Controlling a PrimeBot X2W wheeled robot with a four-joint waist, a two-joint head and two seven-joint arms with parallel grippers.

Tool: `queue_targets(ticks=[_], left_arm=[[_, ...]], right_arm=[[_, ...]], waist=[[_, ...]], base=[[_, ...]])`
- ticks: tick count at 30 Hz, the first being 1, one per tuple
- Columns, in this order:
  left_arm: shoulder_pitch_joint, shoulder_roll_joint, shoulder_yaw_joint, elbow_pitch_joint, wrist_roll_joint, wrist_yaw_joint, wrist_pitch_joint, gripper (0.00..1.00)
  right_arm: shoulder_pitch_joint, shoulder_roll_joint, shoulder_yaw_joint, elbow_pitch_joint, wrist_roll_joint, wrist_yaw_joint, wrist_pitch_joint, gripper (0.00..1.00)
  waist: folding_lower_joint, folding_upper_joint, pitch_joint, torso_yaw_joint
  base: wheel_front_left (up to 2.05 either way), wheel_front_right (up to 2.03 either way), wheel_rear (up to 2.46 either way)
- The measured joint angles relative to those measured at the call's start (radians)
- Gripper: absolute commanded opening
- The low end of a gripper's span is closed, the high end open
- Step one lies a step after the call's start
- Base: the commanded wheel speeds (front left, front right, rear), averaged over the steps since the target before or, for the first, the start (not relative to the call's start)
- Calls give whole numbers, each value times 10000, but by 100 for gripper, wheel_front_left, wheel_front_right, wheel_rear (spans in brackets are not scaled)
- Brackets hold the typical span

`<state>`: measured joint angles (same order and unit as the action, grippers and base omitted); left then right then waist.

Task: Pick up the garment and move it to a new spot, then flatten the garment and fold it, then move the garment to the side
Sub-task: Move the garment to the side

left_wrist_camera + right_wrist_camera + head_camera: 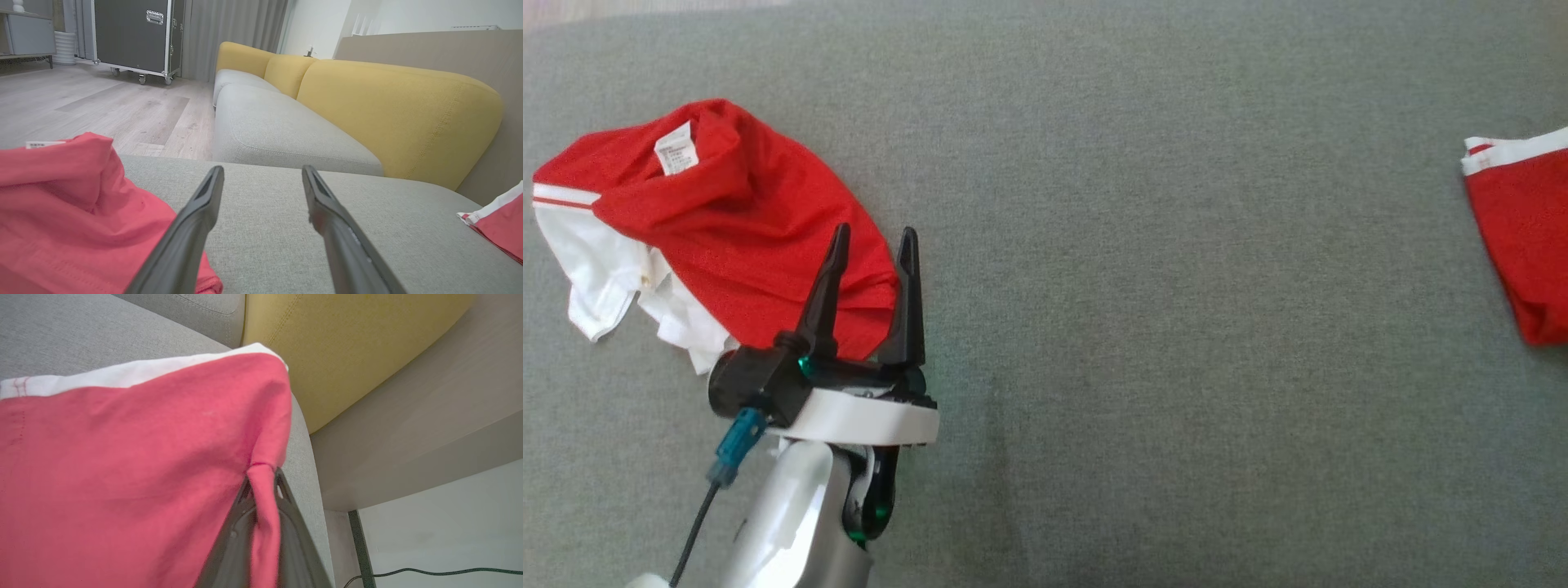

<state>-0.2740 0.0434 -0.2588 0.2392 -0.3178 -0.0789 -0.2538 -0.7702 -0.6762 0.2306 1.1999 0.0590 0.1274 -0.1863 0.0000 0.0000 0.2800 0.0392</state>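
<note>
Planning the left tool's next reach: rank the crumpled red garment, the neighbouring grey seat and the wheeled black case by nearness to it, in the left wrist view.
1. crumpled red garment, left, right beside the left tool.
2. grey seat, straight ahead.
3. wheeled black case, far upper left.

On the sofa seat (1176, 327) a crumpled garment (727, 220) lies at the left, with the left hand (874, 231) over its near right edge. A second garment (1519, 237) lies well apart at the right, its hem between the fingers of the right hand (263, 477). Far left, a flight case (130, 36) stands on the floor (81, 102).
</note>
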Motion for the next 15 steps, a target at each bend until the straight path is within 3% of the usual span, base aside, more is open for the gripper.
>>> queue_targets(ticks=[5,6,7,8,15], left_arm=[[-137,-2,8,0,4,0,0,100],[-142,-2,8,2,4,-2,0,100],[-144,-2,10,6,4,-2,0,100],[-146,-2,19,17,4,-2,0,100],[-132,-4,63,84,-2,2,0,100]], right_arm=[[-80,-2,-569,299,-2,0,0,0],[-87,-2,-715,353,-2,0,0,35],[-99,0,-886,408,-2,0,-17,85],[-118,21,-1055,472,12,0,-21,100],[-188,389,-1824,525,-351,0,-203,100]], waist=[[1,0,160,55],[1,0,162,55],[1,0,156,53],[1,0,136,49],[0,0,-344,-64]], base=[[0,0,0],[0,0,0],[0,0,0],[0,0,0],[0,0,0]])
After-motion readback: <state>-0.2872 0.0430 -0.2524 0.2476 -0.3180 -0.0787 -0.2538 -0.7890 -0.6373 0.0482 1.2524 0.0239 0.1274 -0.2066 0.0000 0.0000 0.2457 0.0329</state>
